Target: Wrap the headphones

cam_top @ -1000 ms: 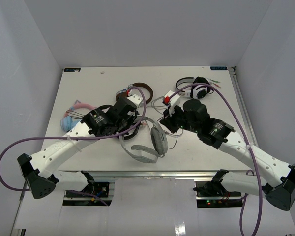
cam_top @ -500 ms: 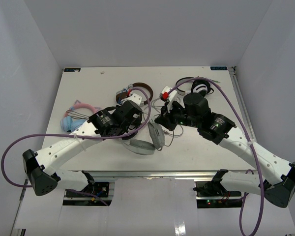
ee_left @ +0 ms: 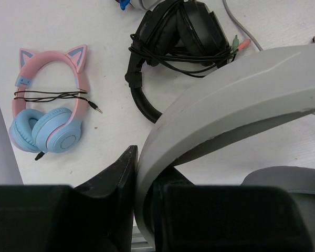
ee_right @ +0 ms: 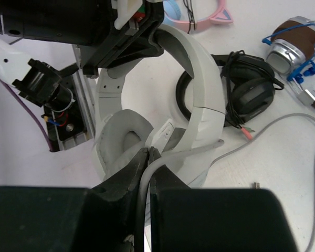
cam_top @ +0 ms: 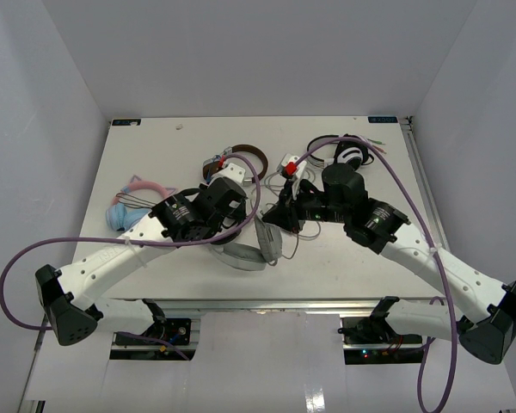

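Looking down, I see the headphones (cam_top: 251,251) mid-table (cam_top: 155,146), between both arms. My left gripper (ee_left: 145,178) is clamped on their white band; my right gripper (ee_right: 147,156) pinches the thin grey cable (ee_right: 142,202). Crowding just behind lies a black pair (ee_left: 186,31), with a pink-and-blue cat-ear pair (ee_left: 47,118) and a brown pair (ee_right: 296,34) farther out. From overhead the arms hide only the left fingertips.
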Tool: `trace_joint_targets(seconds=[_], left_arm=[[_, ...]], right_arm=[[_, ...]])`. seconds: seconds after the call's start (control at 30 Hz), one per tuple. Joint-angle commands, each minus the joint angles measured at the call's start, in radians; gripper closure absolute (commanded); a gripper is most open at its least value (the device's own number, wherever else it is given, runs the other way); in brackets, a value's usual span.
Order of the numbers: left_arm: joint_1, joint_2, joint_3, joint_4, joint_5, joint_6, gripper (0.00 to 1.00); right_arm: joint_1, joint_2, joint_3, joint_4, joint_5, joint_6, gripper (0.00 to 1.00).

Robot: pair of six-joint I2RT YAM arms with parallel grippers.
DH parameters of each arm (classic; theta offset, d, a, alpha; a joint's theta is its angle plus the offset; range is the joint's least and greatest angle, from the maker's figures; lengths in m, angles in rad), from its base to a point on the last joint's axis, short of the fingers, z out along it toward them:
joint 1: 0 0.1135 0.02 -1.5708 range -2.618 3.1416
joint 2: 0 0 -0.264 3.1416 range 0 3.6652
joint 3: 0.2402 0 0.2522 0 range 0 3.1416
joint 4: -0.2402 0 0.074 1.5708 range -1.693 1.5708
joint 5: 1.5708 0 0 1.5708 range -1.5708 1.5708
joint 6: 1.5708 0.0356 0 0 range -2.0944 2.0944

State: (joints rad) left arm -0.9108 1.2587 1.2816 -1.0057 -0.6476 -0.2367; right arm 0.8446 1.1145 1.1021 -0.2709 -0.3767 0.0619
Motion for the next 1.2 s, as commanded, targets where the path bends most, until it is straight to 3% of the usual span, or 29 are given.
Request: trace_joint_targets(seconds=[0.0,0.27,0.7,1.17], left_arm=[[0.006,-0.023,0.016,0.054,-0.003,-0.05,1.0],[0.006,-0.022,0.089,0.032,0.015,-0.104,1.0],[0.018,-0.038,0.172,0.065,0.01,-0.257,1.0],[0.02,-0.067,0.166,0.114,0.017,-0.356,1.0]], right_arm=[[0.011,-0.024,-0.037,0.203,-0.201,0.07,0.86],[0.01,-0.045,-0.127,0.316,-0.27,0.105,0.79],[0.022,-0.073,-0.278,0.521,-0.265,0.194,0.78],[0.128,-0.09,-0.32,0.615,-0.028,0.2,0.85]])
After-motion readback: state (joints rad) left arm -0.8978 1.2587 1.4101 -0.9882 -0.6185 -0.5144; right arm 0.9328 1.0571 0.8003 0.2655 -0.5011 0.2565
